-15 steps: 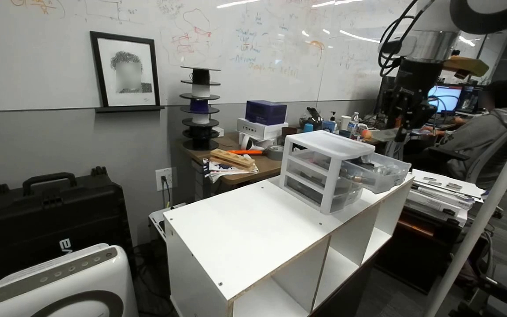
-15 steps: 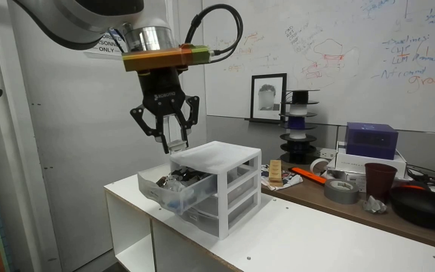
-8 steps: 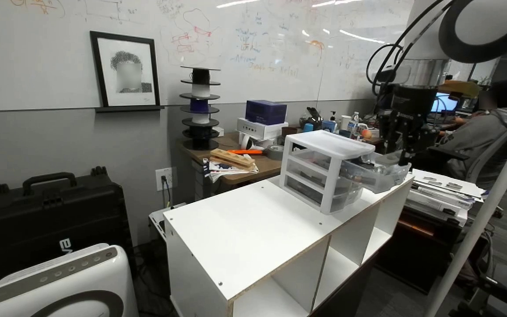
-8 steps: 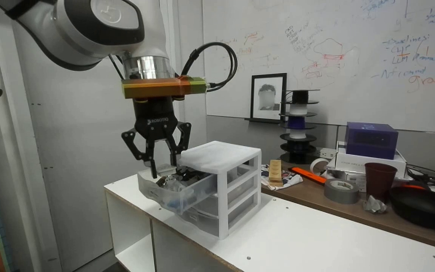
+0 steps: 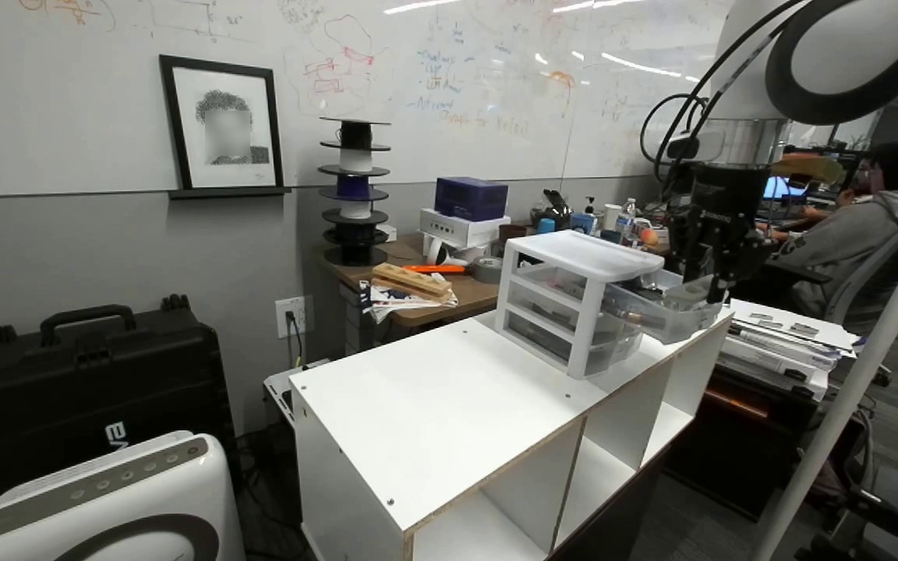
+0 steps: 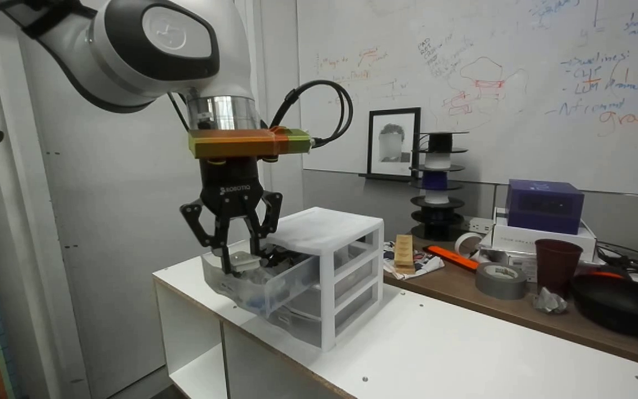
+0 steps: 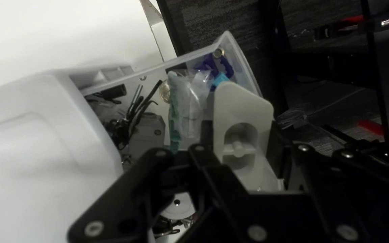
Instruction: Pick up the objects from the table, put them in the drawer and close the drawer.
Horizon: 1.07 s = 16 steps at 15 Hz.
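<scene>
My gripper is shut on an off-white plastic piece with a rounded cut-out, its black fingers pressing from both sides. Both exterior views show the piece at the open drawer, low over its contents. Whether it touches them I cannot tell. The translucent drawer is the top one of a white three-tier unit, pulled out over the edge of the white table. Inside it, in the wrist view, lie a clear bag, a grey block, a coin and dark metal bits.
Beside the table a wooden desk carries a tape roll, a dark red cup, a black pan and boxes. A stack of papers lies past the drawer, and a white pole rises in front.
My gripper has come down with the off-white piece from above the unit's top to the level of the drawer's rim. The grip has stayed the same.
</scene>
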Each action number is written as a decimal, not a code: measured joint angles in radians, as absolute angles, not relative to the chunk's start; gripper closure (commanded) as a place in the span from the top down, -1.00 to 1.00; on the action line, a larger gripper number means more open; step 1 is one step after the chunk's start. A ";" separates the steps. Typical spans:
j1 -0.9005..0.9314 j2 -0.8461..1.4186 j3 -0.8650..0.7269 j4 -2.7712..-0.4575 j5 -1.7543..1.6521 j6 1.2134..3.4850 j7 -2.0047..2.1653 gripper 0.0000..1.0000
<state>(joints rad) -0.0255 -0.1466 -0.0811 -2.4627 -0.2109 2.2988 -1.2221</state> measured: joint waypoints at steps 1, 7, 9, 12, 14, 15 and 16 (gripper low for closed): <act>-0.026 -0.147 -0.084 -2.463 -0.203 2.300 -1.238 -0.53; -0.026 -0.134 -0.096 -2.449 -0.149 2.303 -1.302 -0.53; -0.026 -0.113 -0.095 -2.431 -0.143 2.308 -1.307 -0.53; -0.026 -0.062 -0.091 -2.390 -0.134 2.312 -1.310 -0.53; -0.026 -0.031 -0.086 -2.360 -0.133 2.312 -1.311 0.02; -0.026 -0.017 -0.083 -2.347 -0.133 2.312 -1.311 0.31; -0.026 -0.005 -0.081 -2.335 -0.133 2.312 -1.311 0.44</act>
<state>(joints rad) -0.0261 -0.0052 -0.0814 -2.3346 -0.1327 2.3125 -1.3109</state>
